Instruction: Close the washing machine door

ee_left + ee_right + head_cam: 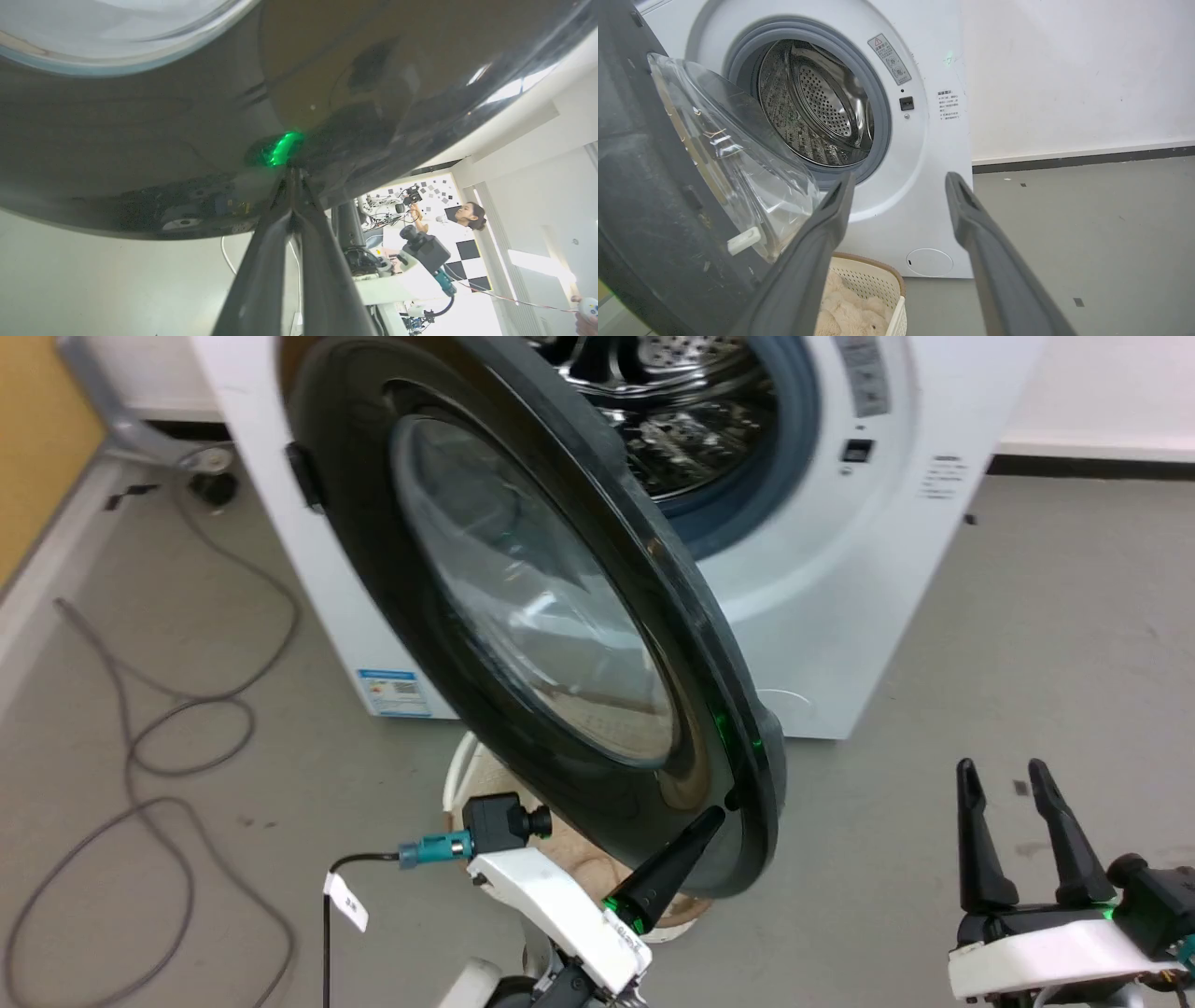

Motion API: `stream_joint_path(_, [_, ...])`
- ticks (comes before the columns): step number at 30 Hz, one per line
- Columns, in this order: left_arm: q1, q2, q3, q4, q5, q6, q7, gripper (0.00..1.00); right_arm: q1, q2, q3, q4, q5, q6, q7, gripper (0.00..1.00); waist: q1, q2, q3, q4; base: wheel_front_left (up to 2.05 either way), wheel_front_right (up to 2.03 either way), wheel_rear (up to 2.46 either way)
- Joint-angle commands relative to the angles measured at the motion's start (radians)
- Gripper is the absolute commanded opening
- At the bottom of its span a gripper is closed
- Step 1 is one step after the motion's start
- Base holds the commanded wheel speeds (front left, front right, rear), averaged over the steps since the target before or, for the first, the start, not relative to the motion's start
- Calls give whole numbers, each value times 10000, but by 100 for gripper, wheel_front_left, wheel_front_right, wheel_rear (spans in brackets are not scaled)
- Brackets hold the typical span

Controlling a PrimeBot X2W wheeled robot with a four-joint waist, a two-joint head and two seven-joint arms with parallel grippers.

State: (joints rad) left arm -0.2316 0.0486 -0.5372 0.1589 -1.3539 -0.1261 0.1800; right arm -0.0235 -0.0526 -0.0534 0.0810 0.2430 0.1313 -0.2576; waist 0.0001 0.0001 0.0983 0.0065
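The washing machine door [560, 644], glossy black with a bulging glass window, stands swung out from the white washing machine [840, 616]. Behind it the grey-gasketed opening and steel drum [817, 107] show. My left gripper [717, 814] is shut, its fingertips pressed against the door's outer face near its lower free edge. In the left wrist view the shut fingers [280, 252] meet the black door [163, 140] at a green glint. My right gripper [1008, 775] stands open over the floor at the lower right, apart from the door [654, 196], holding nothing.
A cream basket [868, 284] with a pale plush toy in it sits on the floor under the door, in front of the machine. Grey cables [159, 747] loop over the floor at the left. A person [467, 219] stands in the background of the left wrist view.
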Motion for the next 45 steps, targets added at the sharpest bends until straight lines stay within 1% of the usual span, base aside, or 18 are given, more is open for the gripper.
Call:
stream_joint_path(1, [-159, 57, -90, 88, 15, -46, -198, 0, -140, 24, 45, 10, -110, -6, -42, 100, -1, -1, -16, -201, 0, 0, 0])
stream_joint_path(5, [-285, 443, -193, 137, 71, -46, -1300, 0, -88, 24, 64, 40, -124, -6, -42, 100, -1, -1, -121, -288, 0, 0, 0])
stream_joint_path(8, [-403, 933, -230, 102, 695, -46, -2598, 0, 4, 24, 81, 6, -292, -6, -42, 100, -1, -1, -287, -245, 0, 0, 0])
stream_joint_path(10, [-530, 1366, -199, 257, 1568, -46, -3735, 0, 48, 24, 24, -57, -369, -6, -42, 100, -1, -1, -403, -174, 0, 0, 0])
stream_joint_path(13, [-650, 1765, 140, 576, 2968, -40, -4346, 0, 20, 24, -116, -206, -526, -6, -42, 100, -1, -1, -576, -39, 0, 0, 0])
stream_joint_path(14, [-676, 1835, 430, 632, 3599, 62, -4391, 0, -6, 24, -165, -262, -580, -6, -42, 100, -1, -1, -622, 9, 0, 0, 0])
stream_joint_path(18, [-410, 1538, 2677, -265, 7159, 1453, -4412, 0, -221, 24, -407, -573, -703, -6, -42, 100, -1, -1, -743, 203, 0, 0, 0])
stream_joint_path(19, [-246, 1452, 3039, -533, 8001, 1793, -4413, 24, -294, 24, -466, -659, -727, -6, -42, 100, -1, -1, -767, 250, 0, 0, 0])
stream_joint_path(20, [-73, 1380, 3310, -768, 8756, 2089, -4413, 100, -365, 24, -516, -746, -765, -6, -42, 100, -1, -1, -789, 299, 0, 0, 0])
stream_joint_path(24, [601, 1264, 3882, -1380, 10933, 2905, -4415, 100, -632, 24, -643, -1047, -908, -6, -42, 100, -1, -1, -880, 515, 0, 0, 0])
stream_joint_path(26, [973, 1152, 4044, -1599, 11512, 3173, -4415, 100, -787, 24, -623, -1201, -978, -6, -42, 100, -1, -1, -925, 612, 0, 0, 0])
stream_joint_path(27, [973, 1152, 4044, -1599, 11512, 3173, -4415, 100, -787, 24, -623, -1201, -978, -6, -42, 100, -1, -1, -925, 612, 0, 0, 0])
stream_joint_path(28, [1331, 1096, 4272, -1762, 11920, 3389, -4416, 100, -947, 24, -585, -1374, -967, -6, -42, 70, -1, -1, -965, 700, 0, 0, 0])
stream_joint_path(29, [1531, 1075, 4342, -1776, 12064, 3442, -4416, 100, -1056, 24, -616, -1517, -910, -6, -42, 27, -1, -1, -985, 744, 0, 0, 0])
stream_joint_path(30, [1706, 1022, 4432, -1820, 12149, 3491, -4416, 100, -1153, 24, -615, -1652, -819, -6, -42, 0, -1, -1, -998, 792, 0, 0, 0])
stream_joint_path(34, [2217, 931, 4621, -1871, 12349, 3494, -4416, 100, -1496, 24, -382, -2177, -320, -6, -42, 0, -1, -1, -1025, 923, 0, 0, 0])
stream_joint_path(39, [2761, 762, 4869, -1683, 12503, 3369, -4416, 100, -2085, -16, 711, -3408, 902, -6, -42, 0, -1, -1, -1032, 1081, 0, 0, 0])
stream_joint_path(45, [2952, 640, 4859, -1602, 12974, 3383, -4417, 100, -2502, -1086, 3046, -4572, 1997, -6, -42, 0, -1, -1, -1068, 1272, 0, 0, 0])
